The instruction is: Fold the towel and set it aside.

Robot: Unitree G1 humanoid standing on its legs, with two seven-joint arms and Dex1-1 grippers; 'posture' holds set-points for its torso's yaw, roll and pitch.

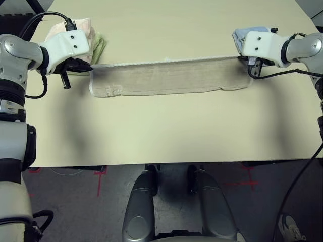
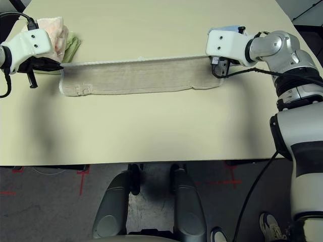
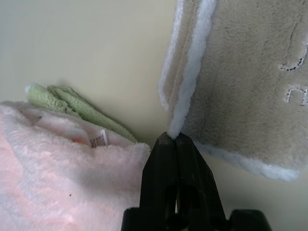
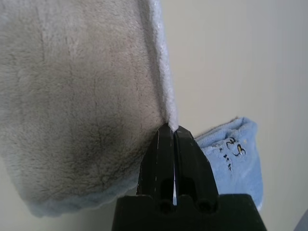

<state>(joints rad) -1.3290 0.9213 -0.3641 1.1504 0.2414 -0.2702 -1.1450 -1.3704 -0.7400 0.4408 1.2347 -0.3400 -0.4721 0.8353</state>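
1. The left gripper [image 3: 175,137] is seen with its jaws pressed together on the white-edged corner of the towel [image 1: 169,76]; the right gripper [image 4: 169,129] is likewise clamped on the opposite far corner, the white edging being pinched between its black fingers.
2. The towel is stretched between the two grippers across the far part of the table [image 1: 161,126]; it is seen as a long, narrow band, apparently doubled lengthwise, with its far edge raised by the grip and its near edge resting on the table.
3. Progress is judged as early to middle: one lengthwise fold appears made; further folding across the length, and the setting aside, are judged still to be done.
4. Beside the left gripper a pink towel [image 3: 57,173] is lain over a green cloth [image 3: 72,103]; beside the right gripper a light-blue towel [image 4: 236,154] is seen.
5. No containers are seen.
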